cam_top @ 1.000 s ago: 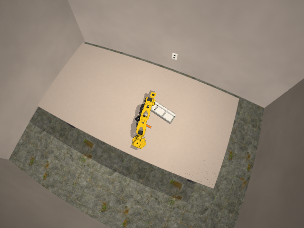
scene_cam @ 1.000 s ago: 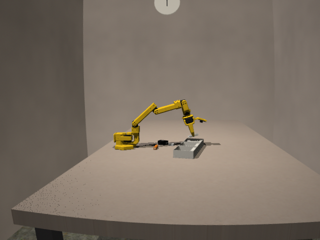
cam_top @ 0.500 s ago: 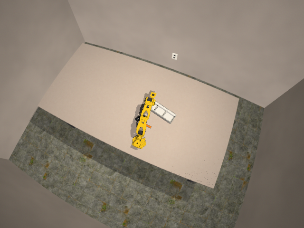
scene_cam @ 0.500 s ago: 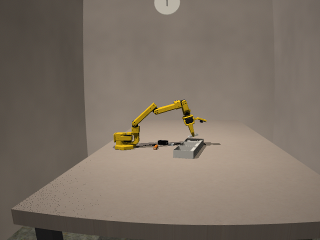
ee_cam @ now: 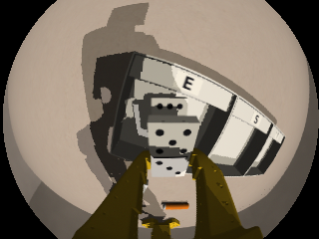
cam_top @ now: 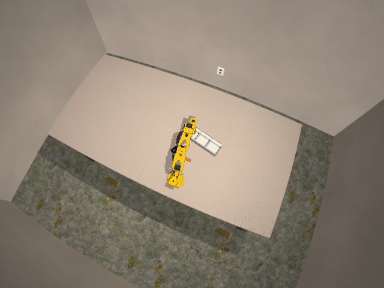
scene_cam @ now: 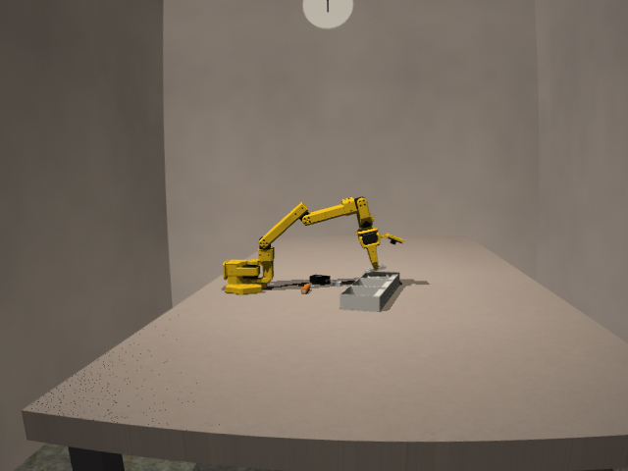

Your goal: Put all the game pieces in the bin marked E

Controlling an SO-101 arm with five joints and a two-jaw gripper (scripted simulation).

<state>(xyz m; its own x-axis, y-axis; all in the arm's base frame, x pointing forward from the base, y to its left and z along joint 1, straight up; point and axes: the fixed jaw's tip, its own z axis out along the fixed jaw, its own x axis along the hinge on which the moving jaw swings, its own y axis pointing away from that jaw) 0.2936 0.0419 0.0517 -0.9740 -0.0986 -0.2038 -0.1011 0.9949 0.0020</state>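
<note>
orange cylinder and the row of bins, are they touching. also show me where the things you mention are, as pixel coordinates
Apart: the top view shows tabletop point(cam_top: 248, 173) point(scene_cam: 324, 365) point(ee_cam: 50, 80) between the orange cylinder point(cam_top: 188, 159) point(scene_cam: 305, 288) point(ee_cam: 176, 205) and the bins point(cam_top: 208, 150) point(scene_cam: 359, 302) point(ee_cam: 211, 95).

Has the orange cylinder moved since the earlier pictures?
No: in the exterior view, the orange cylinder keeps its same place relative to the row of bins.
</note>
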